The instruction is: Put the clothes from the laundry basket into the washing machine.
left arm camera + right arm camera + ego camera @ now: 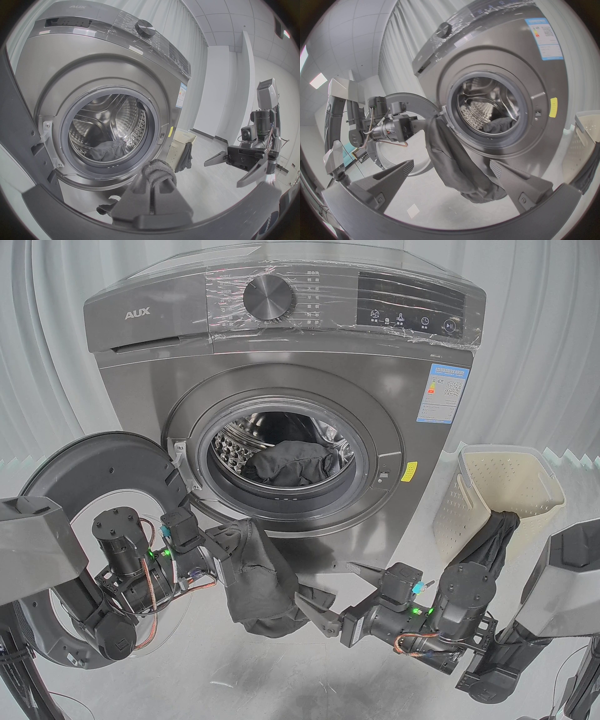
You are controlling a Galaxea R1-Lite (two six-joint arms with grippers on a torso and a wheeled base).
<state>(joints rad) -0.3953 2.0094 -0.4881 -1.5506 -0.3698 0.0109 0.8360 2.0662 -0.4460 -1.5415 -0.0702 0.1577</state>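
Leftmost, the washing machine door (94, 471) stands swung fully open. Just in front of it, the left gripper (226, 552) is clenched on the upper edge of a dark garment (265, 590). This garment hangs free below the fingers, low before the door opening and outside the drum (234, 449). At centre, the washing machine (156, 377) faces the robot. A second dark garment (290, 462) lies inside the drum, on its floor close to the door seal. Below and right of the opening, the right gripper (322, 582) is released. Its two fingers are spread wide apart and hold nothing. Their tips are near the hanging garment's lower end; whether they touch it cannot be determined. At far right, the laundry basket (531, 477) stands on the floor beside the machine's right side. A third dark garment (497, 537) is draped over the basket's near rim and hangs down its outside.
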